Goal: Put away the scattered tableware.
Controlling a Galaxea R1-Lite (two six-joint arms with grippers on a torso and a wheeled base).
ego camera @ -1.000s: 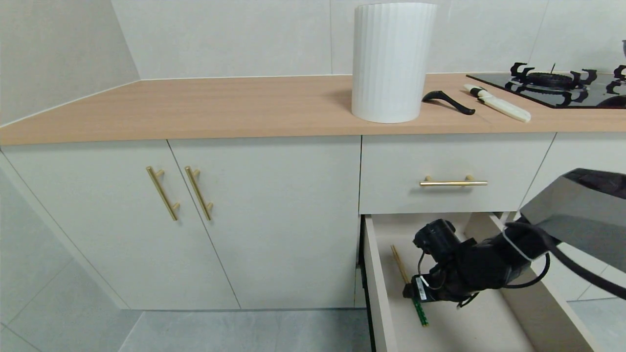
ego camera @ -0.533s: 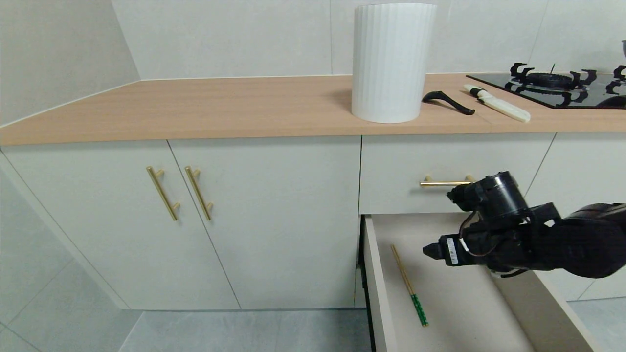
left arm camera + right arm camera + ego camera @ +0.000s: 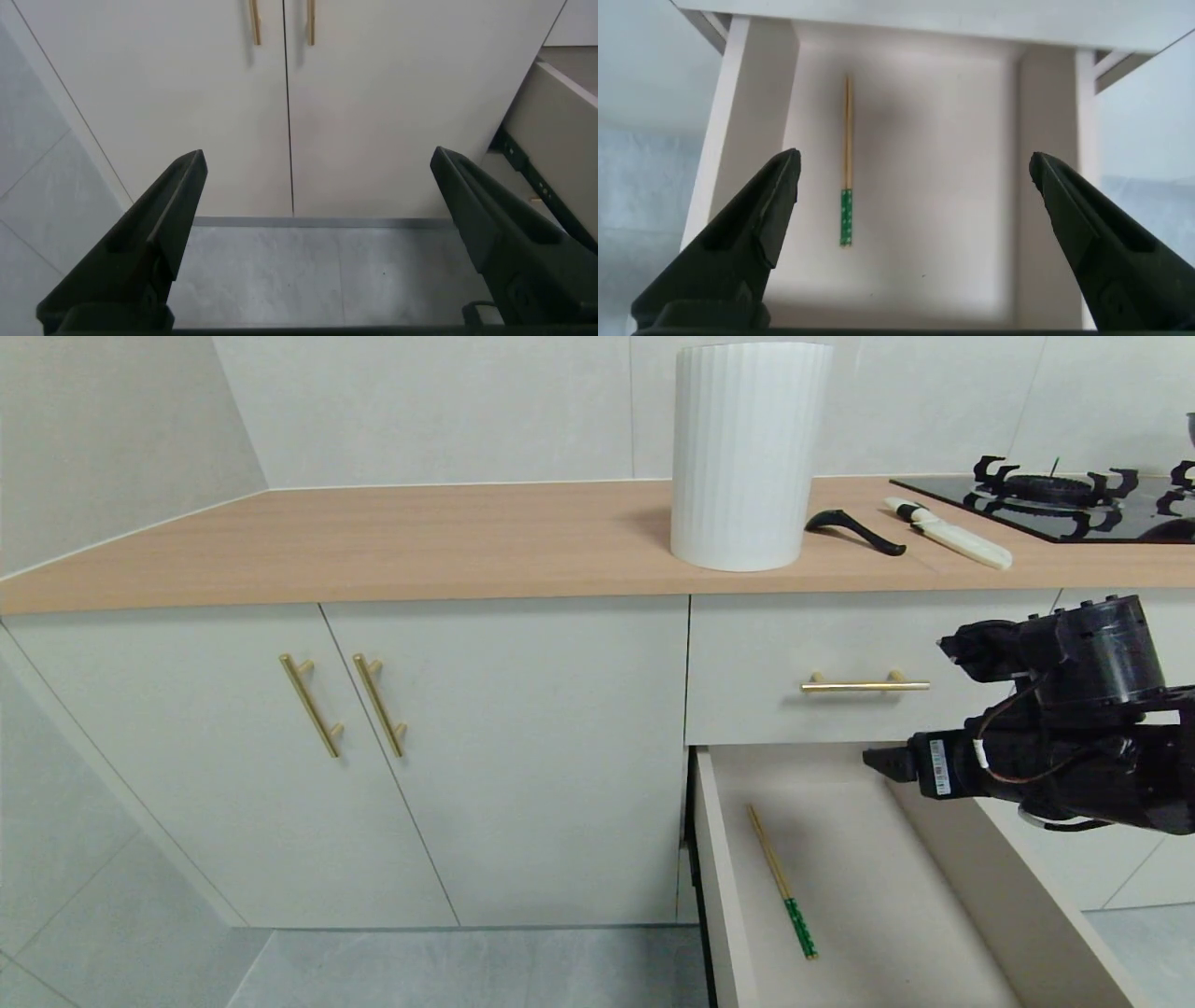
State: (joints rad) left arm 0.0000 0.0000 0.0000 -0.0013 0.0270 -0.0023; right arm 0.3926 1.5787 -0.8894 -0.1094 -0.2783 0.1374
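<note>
A pair of wooden chopsticks with green ends lies on the floor of the open lower drawer, close to its left wall. My right gripper hovers above the drawer's back right part, open and holding nothing. In the right wrist view the chopsticks lie far below my right gripper, between its spread fingers. A black-handled utensil and a white knife lie on the wooden countertop. My left gripper is open and faces the cabinet doors low near the floor.
A tall white ribbed container stands on the countertop beside the utensil. A black gas hob sits at the right. A shut drawer with a gold handle is above the open one. Two cabinet doors with gold handles are to the left.
My right gripper has risen out of the drawer, up and to the right. The chopsticks stay flat on the drawer floor, now fully uncovered.
</note>
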